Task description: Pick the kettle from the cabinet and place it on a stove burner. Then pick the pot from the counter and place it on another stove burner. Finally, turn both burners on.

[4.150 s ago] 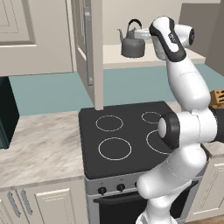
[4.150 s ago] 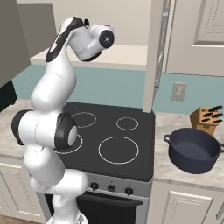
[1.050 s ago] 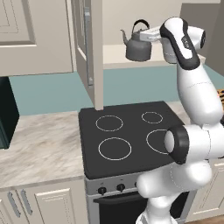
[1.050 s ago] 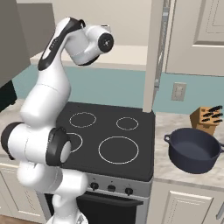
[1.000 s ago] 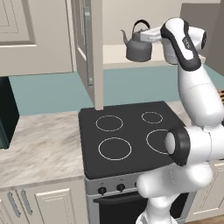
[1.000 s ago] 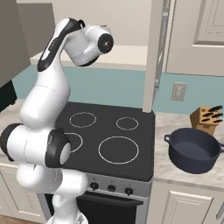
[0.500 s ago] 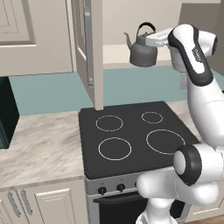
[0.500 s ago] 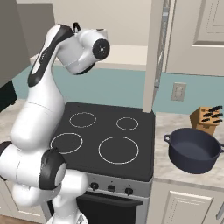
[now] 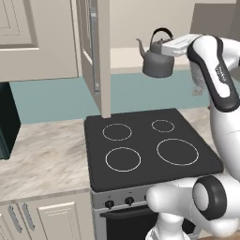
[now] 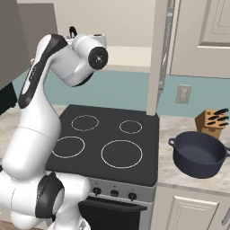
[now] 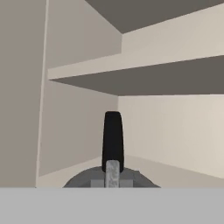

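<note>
Compared with the frame half a second back, the kettle sits a little further out from the cabinet and slightly lower in the left base view; against the frame four seconds back, it is clearly off the shelf, where it then rested. Arm elbow has also swung outward over the same interval.

Gripper: closed narrow on the kettle's thin arched handle, at its lower near end. In the hand view the black handle rises straight up between the finger tips, with the kettle's grey lid just below, and the bare cabinet shelves beyond.

Kettle position: airborne, in front of the open cabinet, above the rear of the cooktop; upright, spout pointing left in the left base view. Not touching shelf or stove.

Progress, judged: first pick done; kettle in transit. Left to do: set it on one of the stove burners, fetch the pot, place it on another ring, switch both on. All four rings are bare. Front knobs look untouched, though their setting is too small to read.

Containers:
- Pot: on the counter right of the stove, lidless; interior looks empty.
- Kettle: lid on, contents hidden.
- Cabinet: door open; the shelf areas visible hold nothing.
- Knife block: behind the pot, knives in it.
</note>
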### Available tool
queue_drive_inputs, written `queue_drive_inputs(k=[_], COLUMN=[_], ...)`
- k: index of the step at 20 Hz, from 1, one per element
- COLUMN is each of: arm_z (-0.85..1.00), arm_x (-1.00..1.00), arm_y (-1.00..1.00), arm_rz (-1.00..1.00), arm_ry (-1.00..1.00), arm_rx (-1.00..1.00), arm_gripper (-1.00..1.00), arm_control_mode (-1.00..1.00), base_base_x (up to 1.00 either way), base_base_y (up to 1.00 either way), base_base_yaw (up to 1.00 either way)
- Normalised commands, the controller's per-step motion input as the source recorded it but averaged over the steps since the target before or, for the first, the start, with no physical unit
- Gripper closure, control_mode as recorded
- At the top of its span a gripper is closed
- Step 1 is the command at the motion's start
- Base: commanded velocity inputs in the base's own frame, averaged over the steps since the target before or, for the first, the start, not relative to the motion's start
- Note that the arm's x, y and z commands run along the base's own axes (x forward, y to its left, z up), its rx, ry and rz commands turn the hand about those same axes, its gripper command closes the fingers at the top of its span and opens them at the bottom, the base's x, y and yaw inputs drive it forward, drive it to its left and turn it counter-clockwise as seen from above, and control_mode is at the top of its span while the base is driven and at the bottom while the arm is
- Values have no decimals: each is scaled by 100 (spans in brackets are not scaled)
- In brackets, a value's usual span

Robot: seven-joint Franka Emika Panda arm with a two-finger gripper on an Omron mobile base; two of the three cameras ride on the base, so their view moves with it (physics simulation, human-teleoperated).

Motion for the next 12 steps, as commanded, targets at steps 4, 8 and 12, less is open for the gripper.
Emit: queue_drive_inputs(k=[4,8,12], arm_z=[0,0,-2], arm_x=[-40,-38,-31], arm_y=[0,0,0], arm_rz=[0,0,0], arm_ry=[0,0,0], arm_rx=[0,0,0], arm_gripper=[100,100,100], arm_control_mode=[-100,-100,-100], base_base_x=[0,0,0], base_base_y=[0,0,0], base_base_yaw=[0,0,0])
